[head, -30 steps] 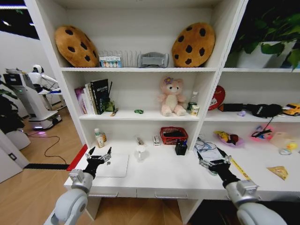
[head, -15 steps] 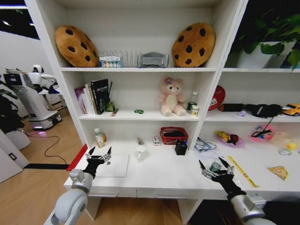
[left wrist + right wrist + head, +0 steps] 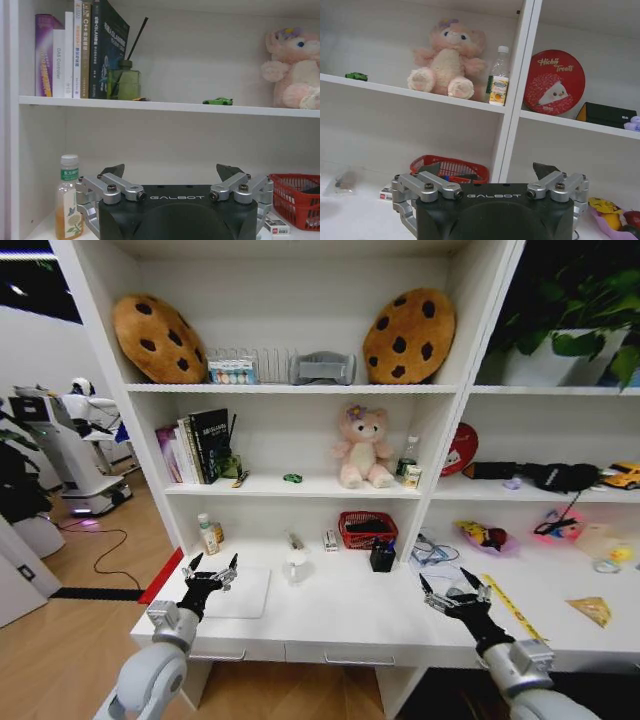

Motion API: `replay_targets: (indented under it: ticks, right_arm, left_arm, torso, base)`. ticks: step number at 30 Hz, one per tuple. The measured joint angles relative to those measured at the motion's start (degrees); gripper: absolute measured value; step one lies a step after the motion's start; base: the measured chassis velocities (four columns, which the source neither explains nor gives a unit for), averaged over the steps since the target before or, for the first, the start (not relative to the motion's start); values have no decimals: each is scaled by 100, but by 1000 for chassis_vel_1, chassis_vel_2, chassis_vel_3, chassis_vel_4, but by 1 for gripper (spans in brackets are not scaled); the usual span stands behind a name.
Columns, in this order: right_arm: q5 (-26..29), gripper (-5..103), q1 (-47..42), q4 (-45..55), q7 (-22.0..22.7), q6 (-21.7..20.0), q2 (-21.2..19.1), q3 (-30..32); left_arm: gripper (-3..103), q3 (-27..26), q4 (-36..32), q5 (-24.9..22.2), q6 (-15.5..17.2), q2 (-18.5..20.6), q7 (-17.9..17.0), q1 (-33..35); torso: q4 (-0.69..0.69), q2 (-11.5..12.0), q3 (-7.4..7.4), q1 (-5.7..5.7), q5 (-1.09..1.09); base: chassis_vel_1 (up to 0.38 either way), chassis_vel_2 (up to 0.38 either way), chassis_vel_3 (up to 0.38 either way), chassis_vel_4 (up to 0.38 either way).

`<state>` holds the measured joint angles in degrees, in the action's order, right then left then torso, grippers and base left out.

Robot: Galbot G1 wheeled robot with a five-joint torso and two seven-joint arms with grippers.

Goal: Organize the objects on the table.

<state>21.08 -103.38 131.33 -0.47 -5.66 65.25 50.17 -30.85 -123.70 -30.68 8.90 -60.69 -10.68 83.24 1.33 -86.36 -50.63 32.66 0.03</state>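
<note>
White desk top [image 3: 340,625] up front, and both arms are poised over its near edge. The left gripper [image 3: 211,570] hangs with its fingers spread wide, well above the near corner of the slim laptop [image 3: 238,592] lying flat at the table's left end. The right gripper [image 3: 455,588] is spread just as wide, empty, out over the bare stretch right of centre.

Nothing is held on either side — so the risk sits in the first contact. That laptop is thin and lies flush; I'd judge a pinch from above could skid off its edge or nudge it toward the drop at the front. On the right, the yellow tape measure [image 3: 508,602] lies below and beside the open fingers, and a careless descent might snag it.

Further back, the black pen cup [image 3: 381,557] stands in front of the red basket [image 3: 367,529], with a small bottle [image 3: 208,534] at the left wall — tall, narrow things that a sweeping forearm could topple. Loose cables [image 3: 432,549] lie just right of the cup.

Farther still, on the shelf, the tiny green toy car [image 3: 293,478] sits left of the pink plush bear [image 3: 363,447]. Reaching there means clearing everything in between.
</note>
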Motion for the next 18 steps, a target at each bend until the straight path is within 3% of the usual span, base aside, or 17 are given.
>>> replay_targets:
  ticks: [18]
  right_arm:
    - [-465, 100, -18, 20, -4, -21, 254, -165]
  left_arm:
    - [100, 0, 0, 0, 0, 0, -1, 0]
  torso:
    - [0, 0, 0, -1, -2]
  base:
    - [-222, -221, 228, 229]
